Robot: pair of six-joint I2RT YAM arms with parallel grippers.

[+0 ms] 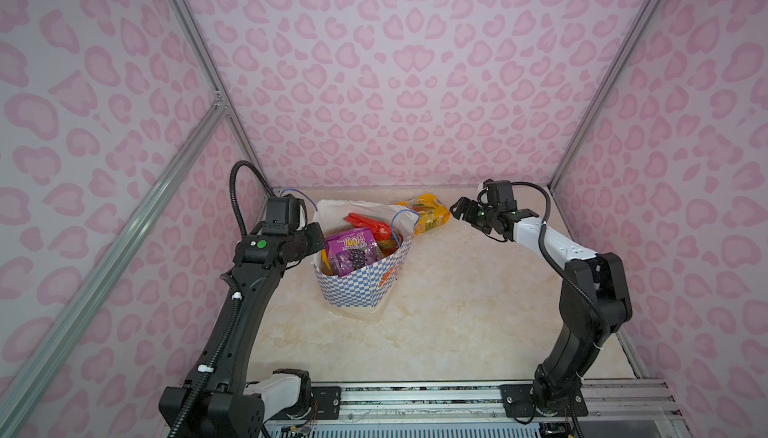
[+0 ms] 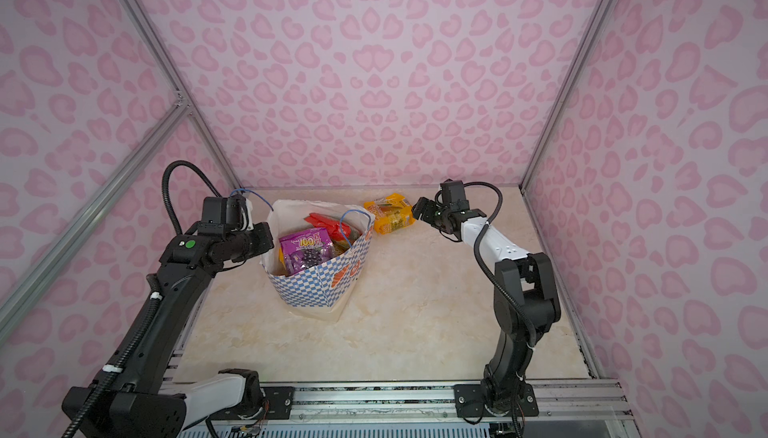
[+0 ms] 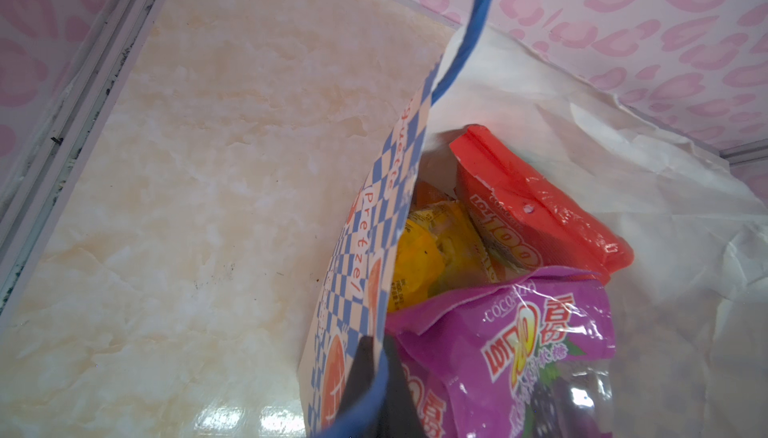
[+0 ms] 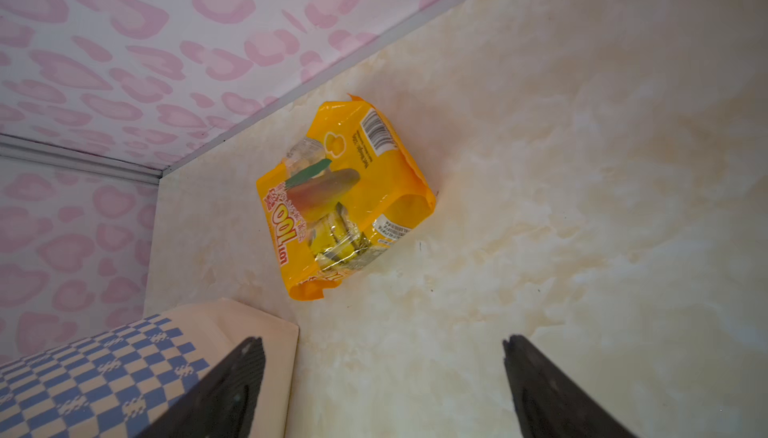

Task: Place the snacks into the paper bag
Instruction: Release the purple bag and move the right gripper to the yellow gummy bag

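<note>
The paper bag (image 1: 361, 286) is stood on the tabletop (image 1: 457, 311) left of centre, and its rim at 9 o'clock is pinched by the left tool (image 1: 315, 240), whose jaws are shut together on the paper so that the mouth is kept wide. The bag is already well filled: a purple packet (image 1: 351, 251) is seen on top and a red packet (image 1: 365, 221) is propped behind it, both close to the rim. One yellow packet (image 1: 426, 213) is left outside, lying on the tabletop at about 1 o'clock from the bag and near the back wall (image 1: 395, 124). The right tool (image 1: 457, 209) is held just beside it at 3 o'clock, jaws wide apart and clamped on nothing (in the right wrist view the packet is seen ahead of the two fingers, not yet between them). Several failures can be foreseen. The glossy, puffed film may be squeezed out of the jaws, or the packet may be pushed toward the wall rather than gripped, if the closing is off centre. The blue cord handle (image 1: 395, 223) standing at the bag's 3 o'clock rim may be snagged on the way in. Because little room is left, the packet may be shed over the rim.
</note>
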